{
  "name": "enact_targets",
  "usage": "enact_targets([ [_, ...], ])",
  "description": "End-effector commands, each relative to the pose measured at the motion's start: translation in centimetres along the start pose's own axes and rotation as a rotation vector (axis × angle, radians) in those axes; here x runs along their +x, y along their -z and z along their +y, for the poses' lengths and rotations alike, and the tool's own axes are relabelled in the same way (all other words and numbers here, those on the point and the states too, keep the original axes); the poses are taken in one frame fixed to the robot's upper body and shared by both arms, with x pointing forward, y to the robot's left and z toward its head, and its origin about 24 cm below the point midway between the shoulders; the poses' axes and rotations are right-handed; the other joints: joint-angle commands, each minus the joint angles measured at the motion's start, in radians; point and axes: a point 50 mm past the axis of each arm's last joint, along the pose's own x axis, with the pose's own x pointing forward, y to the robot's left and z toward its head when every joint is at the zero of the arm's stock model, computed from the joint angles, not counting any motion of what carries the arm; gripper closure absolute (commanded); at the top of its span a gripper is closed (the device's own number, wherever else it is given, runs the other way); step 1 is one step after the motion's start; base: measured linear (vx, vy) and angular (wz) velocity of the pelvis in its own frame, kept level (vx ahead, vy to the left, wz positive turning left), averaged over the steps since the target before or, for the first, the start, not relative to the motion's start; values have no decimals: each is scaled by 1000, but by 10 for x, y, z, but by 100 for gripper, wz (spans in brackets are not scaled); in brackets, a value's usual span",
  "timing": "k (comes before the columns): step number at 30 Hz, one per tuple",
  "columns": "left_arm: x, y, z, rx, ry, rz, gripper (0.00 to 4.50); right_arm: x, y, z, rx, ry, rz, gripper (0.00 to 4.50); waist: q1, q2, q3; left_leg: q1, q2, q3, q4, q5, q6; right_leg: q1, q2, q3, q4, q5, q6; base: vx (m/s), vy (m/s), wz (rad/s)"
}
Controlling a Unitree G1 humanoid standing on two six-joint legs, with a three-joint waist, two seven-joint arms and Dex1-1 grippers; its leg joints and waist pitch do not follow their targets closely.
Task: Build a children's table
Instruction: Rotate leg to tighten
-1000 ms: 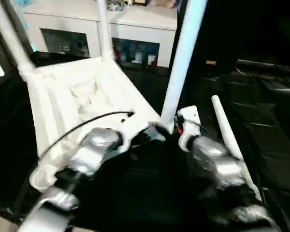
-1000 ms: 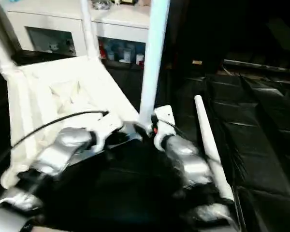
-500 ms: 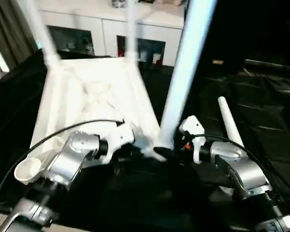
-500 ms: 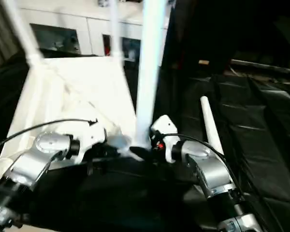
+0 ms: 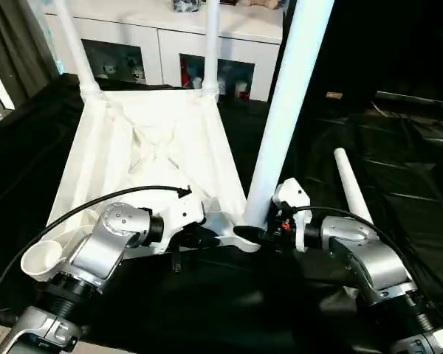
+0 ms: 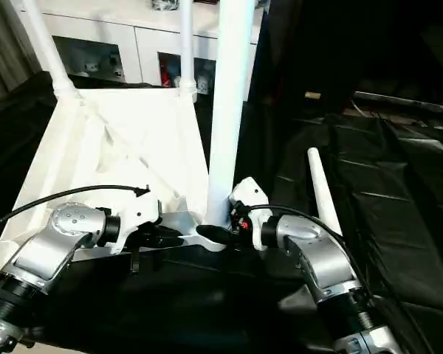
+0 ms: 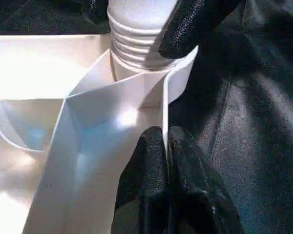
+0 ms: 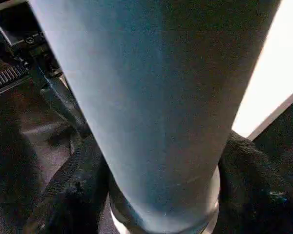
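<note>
Children's table tabletop [image 5: 144,158] lies upside down on black-covered surface [image 5: 399,177], ribs up, three legs standing in its sockets: two far, one near-right leg [image 5: 284,110]. Fourth leg [image 5: 352,188] lies loose on the surface, right of the tabletop. Left claw [image 7: 165,161] pinched closed on tabletop's near rim by the corner. Right claw [image 5: 255,234] fingers [image 8: 80,195] wrapped around base of the near-right leg at its socket. White cabinet [image 5: 170,44] far behind.
</note>
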Motion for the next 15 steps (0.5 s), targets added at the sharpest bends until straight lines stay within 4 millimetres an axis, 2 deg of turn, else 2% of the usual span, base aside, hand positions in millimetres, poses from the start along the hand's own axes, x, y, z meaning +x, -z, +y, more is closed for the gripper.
enact_targets([
  [1,7,-3,-9,-2,61,-33,450,1,3,6,8,-32,16,185,-3,-1,-59,26,-5,16,-59,-234,-4,24,-16,7,-61,-82,-194,0,0,0],
  [6,8,-1,-5,-16,19,-22,450,2,10,3,60,37,6,185,-4,-1,-57,26,-6,17,-60,-239,-7,23,-15,7,-62,-83,-195,0,0,0],
  [9,19,-1,10,-83,-148,6,450,12,20,-9,168,282,-9,185,-11,-1,-51,28,-7,16,-66,-307,-34,15,-18,9,-72,-201,-178,0,0,0],
  [10,22,-3,13,-84,-180,10,450,15,21,-11,189,333,-11,185,-13,-3,-51,31,-8,14,-68,-344,-47,13,-21,9,-78,-267,-166,0,0,0],
  [13,35,-10,20,-119,-254,14,450,25,24,-17,279,497,-17,185,-22,-5,-50,32,-10,10,-71,-382,-65,7,-22,8,-87,-352,-138,0,0,0],
  [15,39,-13,22,-133,-286,13,450,29,24,-18,302,549,-18,185,-27,-6,-50,29,-9,7,-73,-388,-64,9,-23,7,-90,-366,-126,0,0,0],
])
